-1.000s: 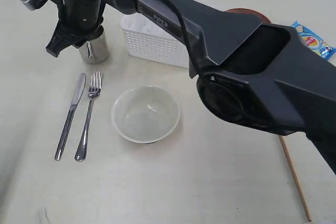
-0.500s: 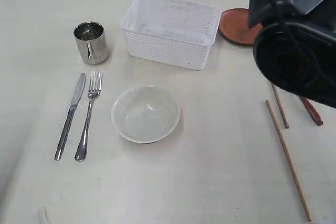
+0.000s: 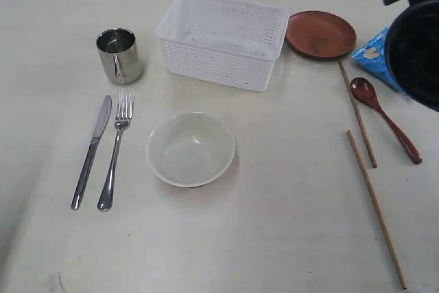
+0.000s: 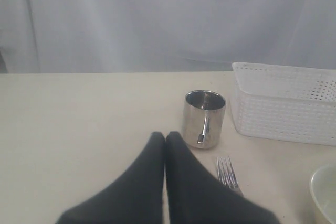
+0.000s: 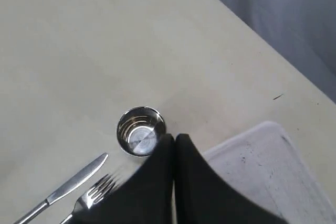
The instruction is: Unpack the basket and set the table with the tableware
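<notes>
Tabletop [image 3: 288, 224] plain cream. Basket [image 3: 223, 60] white (perforated lattice sides). Plate [image 3: 320, 33] brown; spoon [image 3: 384, 118] reddish-brown; cup [image 3: 119, 55] shiny steel; bowl [image 3: 190, 149] cream; bag [image 3: 374, 56] blue.

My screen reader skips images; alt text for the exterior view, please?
A cream table laid for a meal: white basket at the back, steel cup, knife and fork left of it, cream bowl in front, brown plate, chopsticks, wooden spoon and blue bag on the right.

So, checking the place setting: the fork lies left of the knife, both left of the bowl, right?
No. The exterior view shows the fork right of the knife, between it and the bowl; both are left of the bowl.
</notes>
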